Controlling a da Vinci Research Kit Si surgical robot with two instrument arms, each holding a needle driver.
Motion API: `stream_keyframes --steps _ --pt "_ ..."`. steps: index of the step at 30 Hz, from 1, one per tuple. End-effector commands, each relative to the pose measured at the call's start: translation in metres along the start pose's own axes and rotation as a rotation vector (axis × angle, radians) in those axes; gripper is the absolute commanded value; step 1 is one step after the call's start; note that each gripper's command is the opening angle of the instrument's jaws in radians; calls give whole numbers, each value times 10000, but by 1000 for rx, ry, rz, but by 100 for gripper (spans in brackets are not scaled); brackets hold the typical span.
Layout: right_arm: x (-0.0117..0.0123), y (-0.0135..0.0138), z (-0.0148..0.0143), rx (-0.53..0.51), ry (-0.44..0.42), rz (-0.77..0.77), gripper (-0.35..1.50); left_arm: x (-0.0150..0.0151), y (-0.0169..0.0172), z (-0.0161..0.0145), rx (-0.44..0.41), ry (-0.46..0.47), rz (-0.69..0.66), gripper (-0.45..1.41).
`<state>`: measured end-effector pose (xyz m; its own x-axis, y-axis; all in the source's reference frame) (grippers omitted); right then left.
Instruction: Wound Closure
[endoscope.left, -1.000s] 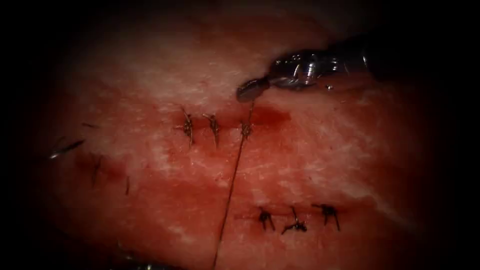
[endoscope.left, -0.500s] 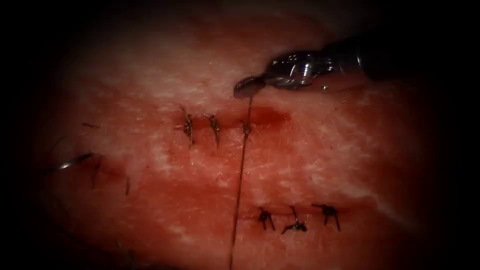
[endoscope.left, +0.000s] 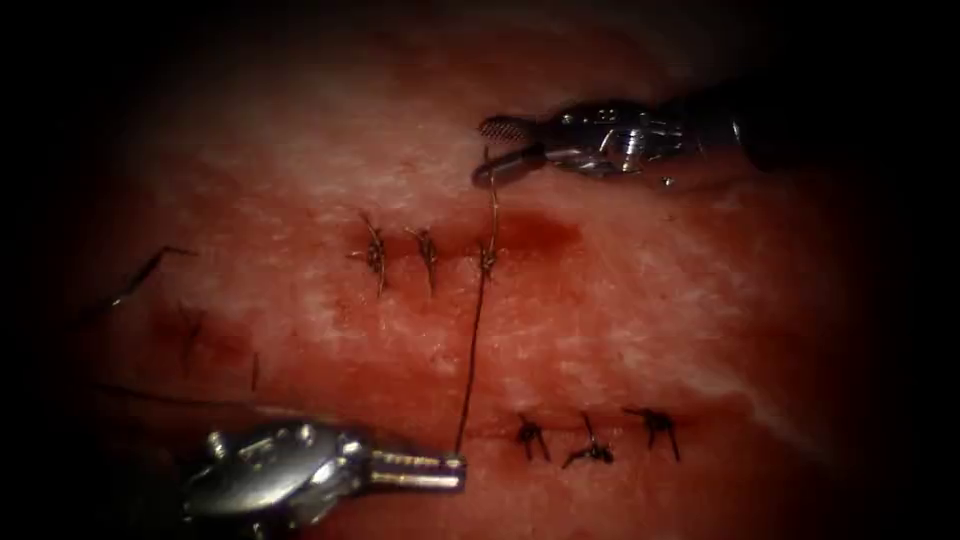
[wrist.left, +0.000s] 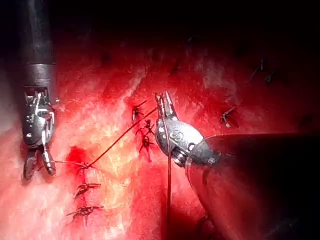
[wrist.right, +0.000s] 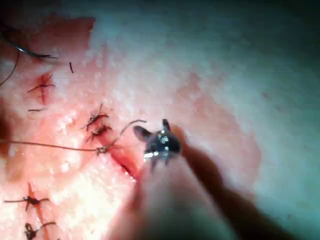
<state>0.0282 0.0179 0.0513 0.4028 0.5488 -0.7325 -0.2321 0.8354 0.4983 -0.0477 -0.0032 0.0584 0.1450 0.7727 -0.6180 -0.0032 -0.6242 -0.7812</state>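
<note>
At six o'clock from the third knot: pinching the thread.

Left tool (endoscope.left: 455, 470), jaws closed, gripping the thread (endoscope.left: 472, 350) running up to the knot (endoscope.left: 487, 258) on the cut (endoscope.left: 470, 245) in the tissue (endoscope.left: 650, 300). At twelve o'clock from that knot, right tool (endoscope.left: 492, 148) gaping wide, holding nothing, short thread end (endoscope.left: 493, 195) lying beside its lower jaw. Needle: cannot tell where. Three more knots (endoscope.left: 590, 435) sitting at four o'clock.

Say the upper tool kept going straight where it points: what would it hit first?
Probably the thread: its short end rises from a knot right between the right tool's open, empty jaws. Past that lies bare tissue, though depth is unclear. The left tool holds the thread's long end.
</note>
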Motion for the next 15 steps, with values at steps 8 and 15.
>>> stream_keyframes --steps 8,15 --pt "10 -29 -45 -105 28 10 121 52 -28 0 2 14 43 -45" --pt "43 -72 -42 -101 106 -24 91 77 -68 -11 33 -16 69 -45"
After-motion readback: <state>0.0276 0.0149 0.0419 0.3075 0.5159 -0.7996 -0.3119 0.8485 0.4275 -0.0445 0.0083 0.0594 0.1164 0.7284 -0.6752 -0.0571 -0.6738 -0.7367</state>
